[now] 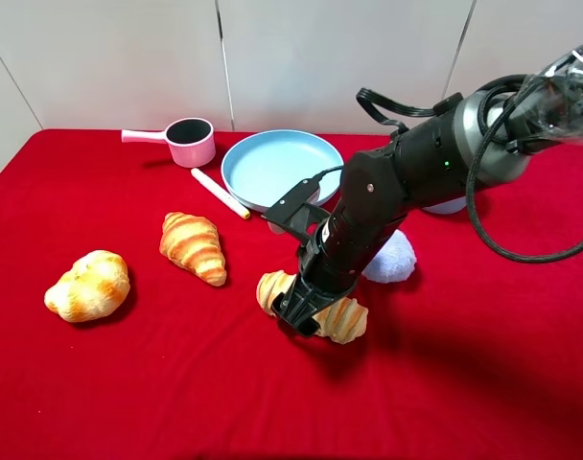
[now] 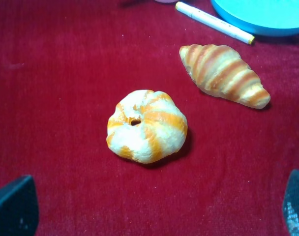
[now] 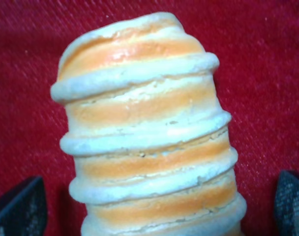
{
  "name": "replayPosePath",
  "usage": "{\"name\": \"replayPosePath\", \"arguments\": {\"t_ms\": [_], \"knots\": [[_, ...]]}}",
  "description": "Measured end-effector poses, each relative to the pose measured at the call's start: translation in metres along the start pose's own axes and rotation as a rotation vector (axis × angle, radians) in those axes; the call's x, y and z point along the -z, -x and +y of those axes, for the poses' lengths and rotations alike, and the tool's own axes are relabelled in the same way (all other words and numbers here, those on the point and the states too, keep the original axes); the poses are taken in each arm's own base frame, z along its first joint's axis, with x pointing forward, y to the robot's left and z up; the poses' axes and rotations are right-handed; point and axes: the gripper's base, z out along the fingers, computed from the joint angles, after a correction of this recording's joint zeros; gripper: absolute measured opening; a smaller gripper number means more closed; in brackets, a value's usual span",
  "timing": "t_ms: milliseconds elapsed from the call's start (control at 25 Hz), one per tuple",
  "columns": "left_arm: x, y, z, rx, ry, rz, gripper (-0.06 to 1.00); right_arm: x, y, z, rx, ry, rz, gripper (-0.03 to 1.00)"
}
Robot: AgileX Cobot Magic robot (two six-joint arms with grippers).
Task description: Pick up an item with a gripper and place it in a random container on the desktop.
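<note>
The long ridged bread loaf (image 1: 344, 321) lies on the red cloth in front of the light blue plate (image 1: 277, 163). My right gripper (image 1: 306, 311) reaches across the middle and is down over the loaf's middle, so only the loaf's two ends show. In the right wrist view the loaf (image 3: 149, 137) fills the space between the spread black fingertips (image 3: 21, 206), and the right gripper (image 3: 157, 204) is open around it. My left gripper (image 2: 154, 206) is open and empty above the cloth, near the round bun (image 2: 147, 125).
A croissant (image 1: 193, 246) and the round lumpy bun (image 1: 87, 285) lie to the left. A pink handled pot (image 1: 191, 141) and a white marker (image 1: 220, 193) lie beside the plate. A pale blue-white object (image 1: 392, 259) sits behind the right arm.
</note>
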Motion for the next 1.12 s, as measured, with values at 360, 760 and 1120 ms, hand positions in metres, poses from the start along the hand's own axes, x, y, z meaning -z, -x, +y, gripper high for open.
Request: {"name": "replayPosePath", "arguments": {"t_ms": [360, 760, 1120], "knots": [[0.0000, 0.0000, 0.0000, 0.000, 0.000, 0.000, 1.00, 0.0000, 0.0002, -0.0001, 0.002, -0.002, -0.002, 0.29], [0.0000, 0.0000, 0.0000, 0.000, 0.000, 0.000, 1.00, 0.0000, 0.0004, -0.0002, 0.003, -0.003, -0.004, 0.20], [0.0000, 0.0000, 0.0000, 0.000, 0.000, 0.000, 1.00, 0.0069, 0.0042, -0.0003, 0.010, -0.004, -0.017, 0.16]]}}
